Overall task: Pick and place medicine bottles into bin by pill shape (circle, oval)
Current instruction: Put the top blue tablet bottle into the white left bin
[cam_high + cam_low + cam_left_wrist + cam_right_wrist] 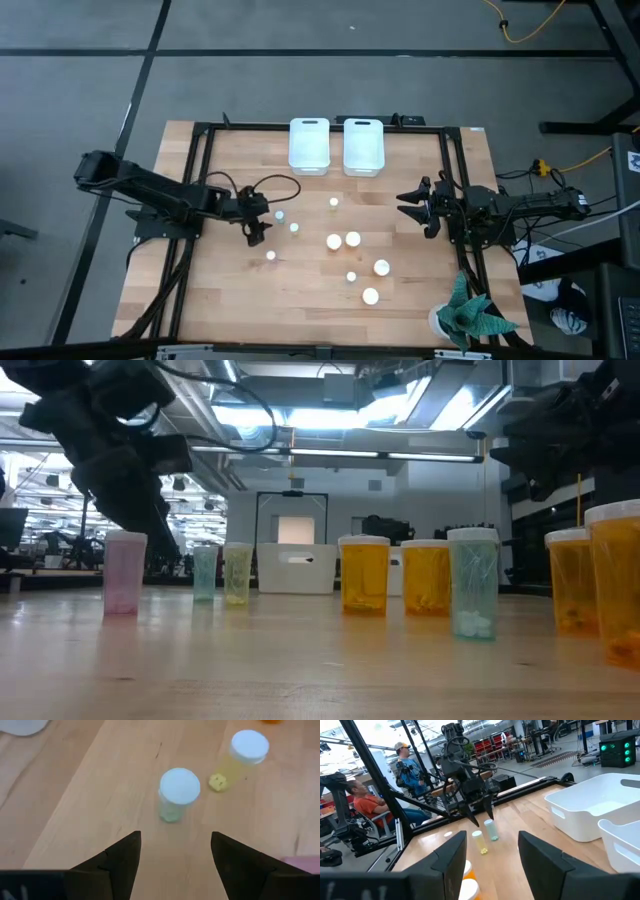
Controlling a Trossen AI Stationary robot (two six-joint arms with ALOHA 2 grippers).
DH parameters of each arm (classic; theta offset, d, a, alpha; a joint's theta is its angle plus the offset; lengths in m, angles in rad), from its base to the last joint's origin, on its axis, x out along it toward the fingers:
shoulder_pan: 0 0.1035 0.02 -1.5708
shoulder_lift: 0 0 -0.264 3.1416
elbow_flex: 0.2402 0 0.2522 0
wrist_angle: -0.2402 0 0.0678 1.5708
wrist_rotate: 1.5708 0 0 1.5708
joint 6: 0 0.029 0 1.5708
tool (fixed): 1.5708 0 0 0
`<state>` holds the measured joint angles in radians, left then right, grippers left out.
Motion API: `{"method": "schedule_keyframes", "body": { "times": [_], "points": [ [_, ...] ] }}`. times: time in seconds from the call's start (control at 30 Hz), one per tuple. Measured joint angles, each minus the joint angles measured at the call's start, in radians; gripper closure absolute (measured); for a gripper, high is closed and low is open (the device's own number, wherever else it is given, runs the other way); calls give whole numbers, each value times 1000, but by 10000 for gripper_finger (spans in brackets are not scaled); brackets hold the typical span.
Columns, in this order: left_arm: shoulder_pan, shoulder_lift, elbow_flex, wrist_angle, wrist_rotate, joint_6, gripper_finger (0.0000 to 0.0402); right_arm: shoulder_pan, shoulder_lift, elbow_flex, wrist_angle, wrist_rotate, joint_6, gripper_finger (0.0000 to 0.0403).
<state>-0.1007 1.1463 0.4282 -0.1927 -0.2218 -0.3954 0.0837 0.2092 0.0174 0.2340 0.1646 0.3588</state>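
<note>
Several white-capped medicine bottles stand upright on the wooden table [230,290]. A pale green one [177,795] [281,214] stands just ahead of my left gripper [175,852] [258,224], which is open and empty, fingers either side of its line. A yellow one [245,755] [295,228] stands beyond it, and a pink one [271,256] nearer the front. Larger orange bottles [334,241] [364,575] stand mid-table. My right gripper [490,857] [412,206] is open and empty at the table's right side.
Two white bins [309,145] [364,147] sit side by side at the table's far edge. A teal plant in a white pot [470,315] stands at the near right corner. People sit beyond the table in the right wrist view [365,800].
</note>
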Motion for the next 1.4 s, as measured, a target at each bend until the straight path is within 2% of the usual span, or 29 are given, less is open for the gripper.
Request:
{"method": "schedule_keyframes", "body": {
  "times": [0.3, 0.6, 0.87, 1.03, 1.23, 1.33, 1.4],
  "points": [
    [37, 111, 0, 190, -4, 66, 168, 0, 0, 0, -33, 0, 0, 222],
    [64, 113, 0, 206, -23, 66, 175, 0, 0, 0, -37, 0, 0, 222],
    [64, 113, 0, 209, -21, 66, 259, 0, 0, 0, -38, 0, 0, 222],
    [84, 109, 12, 287, -29, 110, 314, 0, 0, 0, -44, 0, 0, 222],
    [209, 108, 214, 300, -70, 389, 318, 0, 0, 0, -45, 1, 0, 222],
    [321, 150, 355, 298, -92, 484, 318, 0, 0, 0, -45, 1, 0, 222],
    [409, 201, 443, 274, -62, 526, 318, 0, 0, 0, -45, 2, 0, 222]
  ]
}}
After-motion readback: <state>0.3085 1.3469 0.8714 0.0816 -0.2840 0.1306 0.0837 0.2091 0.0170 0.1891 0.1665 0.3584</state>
